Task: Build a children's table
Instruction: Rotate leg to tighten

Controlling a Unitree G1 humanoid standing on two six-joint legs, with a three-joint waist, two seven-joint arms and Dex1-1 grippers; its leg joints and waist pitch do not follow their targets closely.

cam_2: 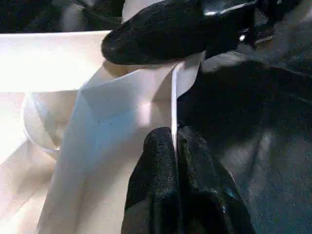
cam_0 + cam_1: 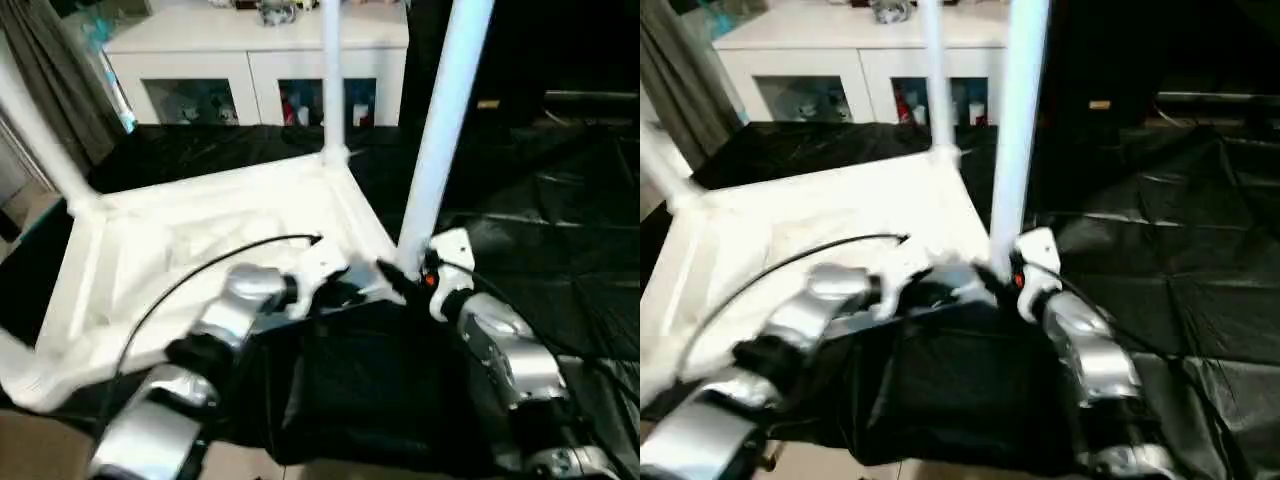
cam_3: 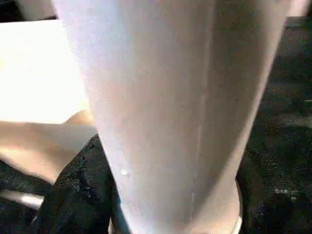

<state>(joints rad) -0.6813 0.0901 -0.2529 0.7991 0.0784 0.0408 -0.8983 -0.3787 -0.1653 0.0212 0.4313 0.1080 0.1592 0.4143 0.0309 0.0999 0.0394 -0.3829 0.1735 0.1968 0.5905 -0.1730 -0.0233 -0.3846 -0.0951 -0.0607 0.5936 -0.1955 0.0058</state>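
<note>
A: The children's table (image 2: 215, 235) is being kept upside down on the black-draped table (image 2: 560, 230), three legs standing up; the near leg (image 2: 440, 130) is being seated in its corner socket.

B: How is it being gripped?

A: The left gripper (image 1: 174, 161) is being pinched shut on the thin rim; the right gripper (image 2: 405, 275) is being closed around the leg's base. Light, stiff, slick plastic is being judged. In the cabinet (image 2: 260, 70) behind, blurred items are being stored

A: Where did the head pair look from?
B: Above, forward and down, sharing the upturned table (image 2: 210, 235) on the worktop (image 2: 560, 240).
A: The wrists?
B: Very close: left at the table's rim, right against a leg (image 3: 175, 107).
</note>
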